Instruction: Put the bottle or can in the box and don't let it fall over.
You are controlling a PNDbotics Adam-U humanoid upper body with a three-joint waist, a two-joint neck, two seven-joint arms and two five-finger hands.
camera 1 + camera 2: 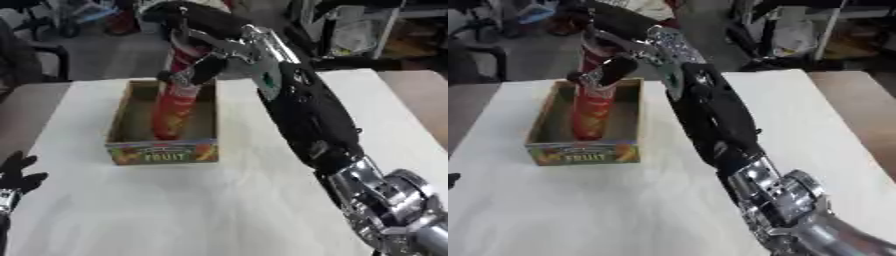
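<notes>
A tall red can (176, 107) stands inside the cardboard box (163, 151), whose front reads FRUIT. Its base is on the box floor and it leans a little. My right hand (194, 59) reaches in from the right over the box and is shut on the can's upper part, fingers curled round it. The can's top is hidden behind the hand. At the lower left edge of the left eye view my left hand (17, 172) rests open, fingers up, far from the box.
The box sits on a white table (219, 200), near its far left part. My right arm (306, 120) crosses the table from the lower right. Chairs and clutter stand beyond the far edge.
</notes>
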